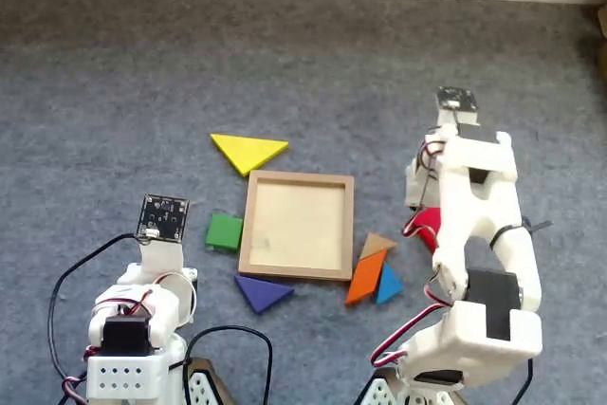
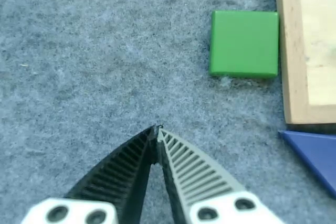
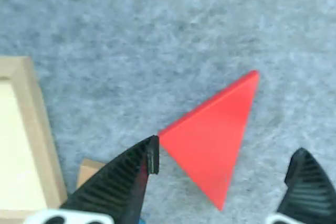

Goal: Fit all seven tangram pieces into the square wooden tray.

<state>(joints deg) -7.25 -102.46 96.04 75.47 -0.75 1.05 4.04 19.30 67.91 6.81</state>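
Though beside tray [image 1: 299, 177], pieces [image 1: 248, 151] outside (left claw [image 2: 157, 128] closed, empty; right claw [image 3: 226, 156] agape astride red triangle [image 3: 212, 129])

From above, the tray [image 1: 248, 234] lies mid-frame on the counter [image 1: 114, 92]. A large triangle [image 1: 248, 151] lies just above its upper left corner. A square piece [image 1: 224, 231] sits just beside its left edge, and a second triangle [image 1: 263, 291] lies just below its lower left corner. At its lower right corner three pieces cluster: a small triangle [image 1: 377, 244] by the rim, a slanted piece [image 1: 366, 277] below it, and another small triangle [image 1: 388, 284] to that one's right. Farther right a wide triangle [image 1: 429, 225] lies partly under my right arm, between the spread fingers of my right hand [image 3: 227, 157]. My left hand [image 2: 157, 129], fingers together, sits left of the square piece.
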